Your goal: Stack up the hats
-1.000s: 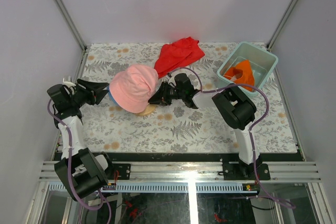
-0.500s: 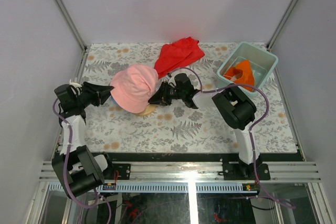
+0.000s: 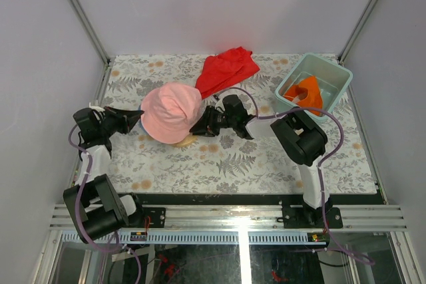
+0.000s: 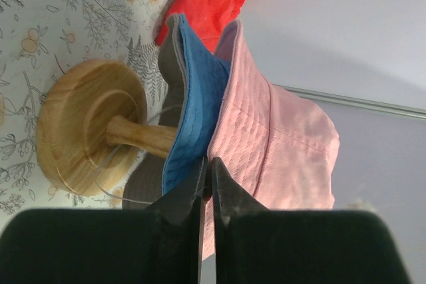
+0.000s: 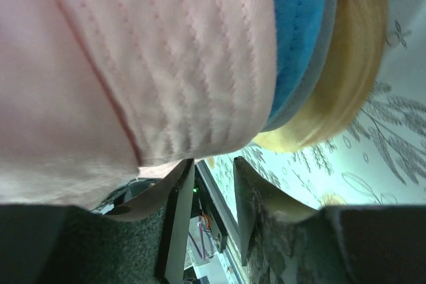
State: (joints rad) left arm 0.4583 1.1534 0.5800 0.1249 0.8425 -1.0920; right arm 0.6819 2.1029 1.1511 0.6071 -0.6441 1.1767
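Pink fabric bucket hat (image 3: 171, 111) tops blue fabric hat (image 4: 196, 98) & grey fabric hat (image 4: 170, 58) on round wooden stand (image 4: 83, 131), on L part of counter (image 3: 266, 164). L hand (image 4: 208, 161) pressed together at brims, poss. nipping one. R hand (image 5: 213, 164) spread by pink brim.

Soft, even light from overhead keeps the tabletop (image 3: 266, 164) bright with only faint shadows, and a glare streak lies on the metal rail (image 3: 239, 221) at the bottom centre. In both wrist views the dark fingers (image 4: 180, 197) along the lower edge are underlit and blurred.

Stacked hats (image 3: 172, 112) on stand (image 4: 90, 134); cloth (image 3: 226, 69) behind; bin (image 3: 331, 63) R, lone hat (image 3: 307, 91) inside.
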